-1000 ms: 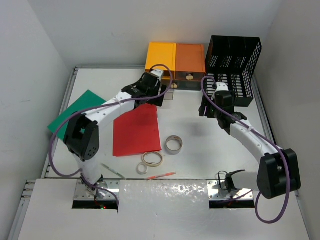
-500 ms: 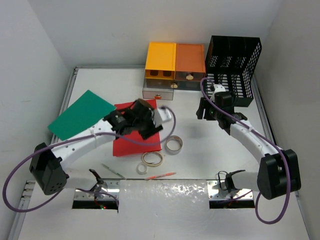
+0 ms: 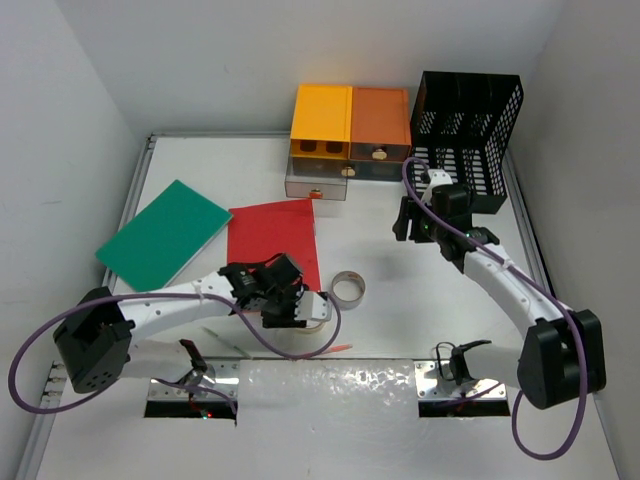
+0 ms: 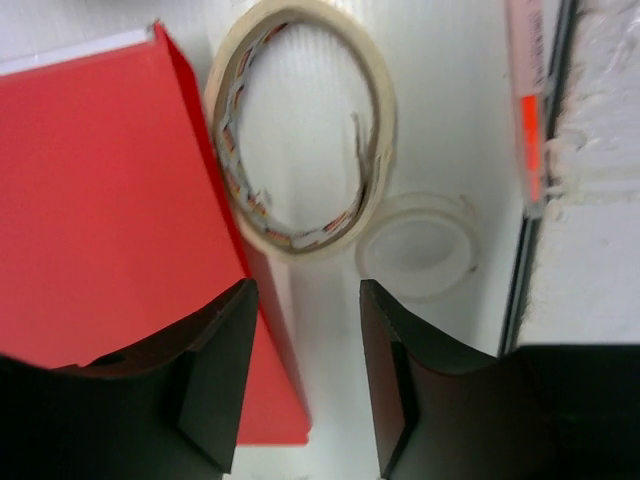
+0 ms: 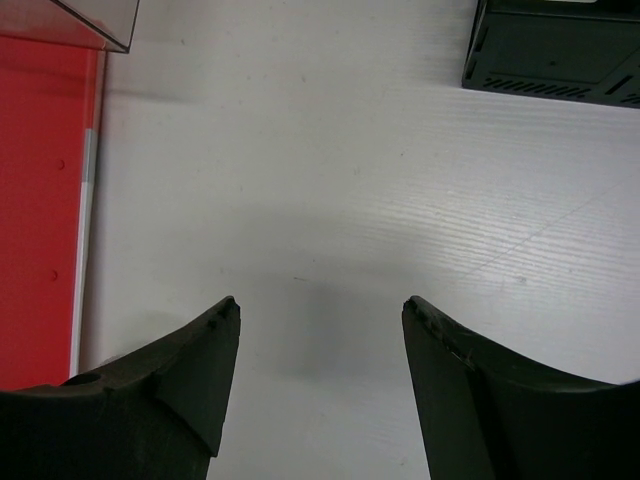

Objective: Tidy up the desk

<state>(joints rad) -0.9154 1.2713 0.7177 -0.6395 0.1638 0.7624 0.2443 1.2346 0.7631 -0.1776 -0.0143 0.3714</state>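
left gripper (image 4: 303, 300) | partly covers tape roll (image 4: 300, 130) overhead | clear ring (image 4: 417, 245) blurred, maybe tape

No text, label or number is legible anywhere.

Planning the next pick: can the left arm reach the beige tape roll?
Probably yes: the beige tape roll lies uncovered just ahead of the left arm's open jaws; the red folder beside it may crowd one jaw.

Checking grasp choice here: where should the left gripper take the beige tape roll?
Probably from straight above, one finger in the hole, pinching the wall of the beige tape roll on its pen side. It lies flat; the red folder crowds the opposite side.
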